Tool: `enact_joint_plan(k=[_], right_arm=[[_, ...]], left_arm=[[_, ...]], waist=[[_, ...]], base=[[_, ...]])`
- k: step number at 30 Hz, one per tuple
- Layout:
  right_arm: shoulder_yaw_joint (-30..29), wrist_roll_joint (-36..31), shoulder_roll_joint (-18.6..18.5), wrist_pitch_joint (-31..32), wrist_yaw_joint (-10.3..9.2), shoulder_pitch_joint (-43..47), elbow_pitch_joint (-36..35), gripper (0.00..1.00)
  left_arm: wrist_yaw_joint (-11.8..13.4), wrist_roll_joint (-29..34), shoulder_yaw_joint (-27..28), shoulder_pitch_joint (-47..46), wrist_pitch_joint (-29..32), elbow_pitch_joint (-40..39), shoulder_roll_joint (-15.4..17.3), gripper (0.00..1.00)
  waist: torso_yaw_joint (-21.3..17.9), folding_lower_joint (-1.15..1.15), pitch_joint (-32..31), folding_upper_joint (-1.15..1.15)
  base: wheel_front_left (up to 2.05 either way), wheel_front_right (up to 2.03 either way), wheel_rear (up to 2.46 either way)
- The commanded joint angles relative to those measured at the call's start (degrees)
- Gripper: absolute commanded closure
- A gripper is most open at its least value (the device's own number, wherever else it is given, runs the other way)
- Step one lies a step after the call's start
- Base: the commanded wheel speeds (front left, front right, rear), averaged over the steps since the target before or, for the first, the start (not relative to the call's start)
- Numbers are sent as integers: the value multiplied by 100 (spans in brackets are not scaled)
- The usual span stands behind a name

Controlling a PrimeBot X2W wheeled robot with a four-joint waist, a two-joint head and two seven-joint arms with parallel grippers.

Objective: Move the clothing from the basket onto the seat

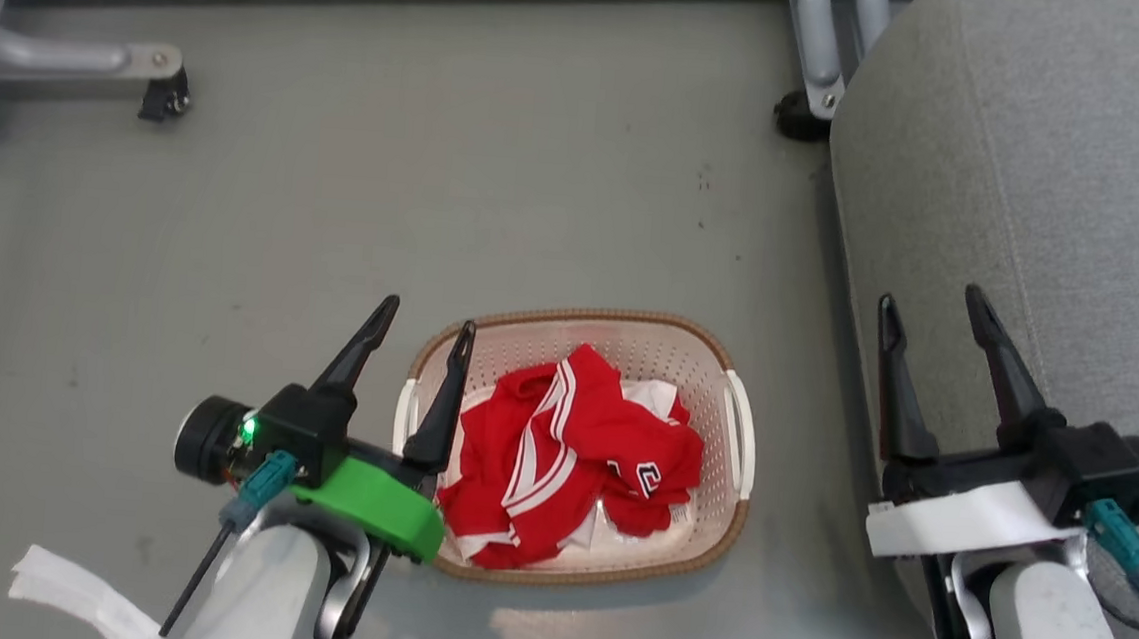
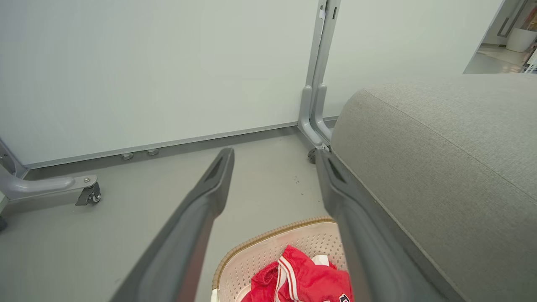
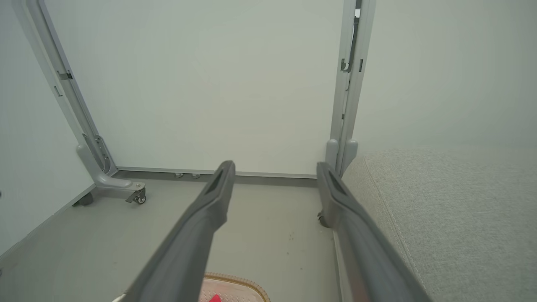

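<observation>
Clothing (image 1: pixel 560 449) red, white-striped, crumpled in basket (image 1: pixel 590 314) (navy-white letter mark up); left gripper (image 1: pixel 430 312), right gripper (image 1: pixel 930 295) jaws spread wide, empty.

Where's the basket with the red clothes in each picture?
Head view: basket low in the middle.
Left wrist view: basket at the bottom edge, near the middle.
Right wrist view: basket peeking in at the bottom edge, near the middle.
Shared landmark: grey seat, right of it everywhere.
</observation>
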Motion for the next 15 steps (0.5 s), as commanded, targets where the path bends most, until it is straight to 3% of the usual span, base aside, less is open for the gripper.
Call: enact_joint_plan(k=[1,10,15], right_arm=[[-34,-45,-23,-17,1,-211,-68,0],[-315,-110,-21,-18,1,-1078,-424,0],[-398,-159,-20,-18,1,-1395,-621,0]], left_arm=[[-15,23,-83,-289,-18,60,80,0],[-7,-101,-1472,-1800,-13,711,627,0],[-7,-140,-2334,-2692,-13,1336,777,0]], waist=[[-41,0,1282,0],[-255,0,2673,0],[-379,0,3265,0]], base=[[0,0,0],[0,0,0],[0,0,0]])
